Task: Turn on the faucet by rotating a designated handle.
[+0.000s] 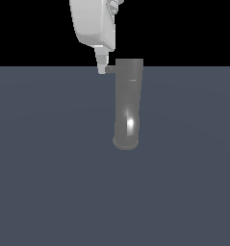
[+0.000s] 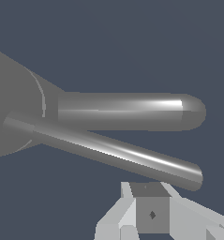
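The faucet [image 1: 129, 103] is a tall grey cylinder with a bright highlight near its base ring, standing mid-scene in the exterior view. The handle [image 1: 109, 69] shows there only as a short dark stub on the exterior view's left side of the top band. My white gripper [image 1: 102, 68] hangs from above with its fingertips right at that stub, touching or nearly so. In the wrist view the handle [image 2: 118, 154] is a thin shiny bar running from the faucet body [image 2: 15, 112], just beyond my gripper [image 2: 151, 206]. The fingers look closed together, holding nothing.
A second, thicker round-ended bar [image 2: 127, 111] projects from the faucet body beside the handle in the wrist view. The faucet stands on a flat blue-grey floor [image 1: 49, 182].
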`<action>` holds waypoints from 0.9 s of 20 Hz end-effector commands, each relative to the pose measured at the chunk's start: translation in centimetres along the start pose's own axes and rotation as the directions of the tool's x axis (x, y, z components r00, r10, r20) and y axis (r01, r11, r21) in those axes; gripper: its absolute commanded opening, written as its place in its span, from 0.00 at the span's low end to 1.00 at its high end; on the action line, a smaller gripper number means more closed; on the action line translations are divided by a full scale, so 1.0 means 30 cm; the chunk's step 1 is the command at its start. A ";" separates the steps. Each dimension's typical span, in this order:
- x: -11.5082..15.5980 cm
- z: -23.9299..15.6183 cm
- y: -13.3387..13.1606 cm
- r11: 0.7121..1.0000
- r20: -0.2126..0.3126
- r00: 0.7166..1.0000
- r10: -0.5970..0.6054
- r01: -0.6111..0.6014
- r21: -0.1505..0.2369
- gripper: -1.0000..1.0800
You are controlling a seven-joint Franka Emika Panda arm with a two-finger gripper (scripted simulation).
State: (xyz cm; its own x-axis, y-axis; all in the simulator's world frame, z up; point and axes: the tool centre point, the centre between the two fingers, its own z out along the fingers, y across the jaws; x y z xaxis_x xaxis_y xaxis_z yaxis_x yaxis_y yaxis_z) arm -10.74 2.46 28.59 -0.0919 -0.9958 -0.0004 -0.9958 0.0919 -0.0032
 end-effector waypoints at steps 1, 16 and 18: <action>0.038 0.000 0.025 1.000 0.000 1.000 0.008 -0.008 -0.003 0.00; 0.269 0.000 0.015 1.000 -0.001 1.000 0.006 -0.006 -0.002 0.00; 0.308 0.000 0.013 1.000 -0.001 1.000 0.006 -0.006 -0.003 0.00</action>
State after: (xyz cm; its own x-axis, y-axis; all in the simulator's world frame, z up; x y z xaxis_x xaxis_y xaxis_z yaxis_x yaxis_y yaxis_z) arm -11.79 -4.57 28.58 -0.0723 -0.9974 0.0006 -0.9974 0.0723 -0.0003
